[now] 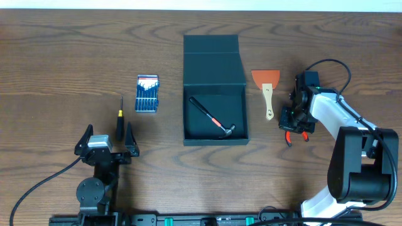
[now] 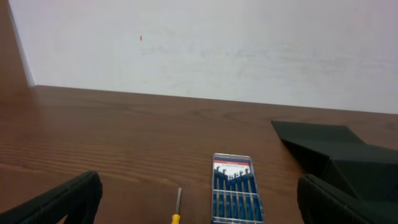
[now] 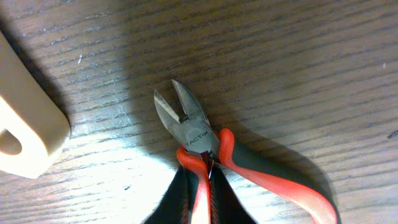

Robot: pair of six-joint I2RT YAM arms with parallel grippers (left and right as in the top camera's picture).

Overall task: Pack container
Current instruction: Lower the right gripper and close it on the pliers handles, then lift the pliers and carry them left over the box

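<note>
The dark container lies open at the table's middle, lid flap laid back; its corner shows in the left wrist view. A small hammer lies inside it. My right gripper is shut on one red handle of the cutting pliers, on the table right of the container. My left gripper is open and empty at the front left, just in front of a yellow-handled screwdriver, whose tip shows in its wrist view.
A blue screwdriver-set case lies left of the container; it shows in the left wrist view. A scraper with an orange blade and cream handle lies between the container and the right arm; its handle end shows in the right wrist view.
</note>
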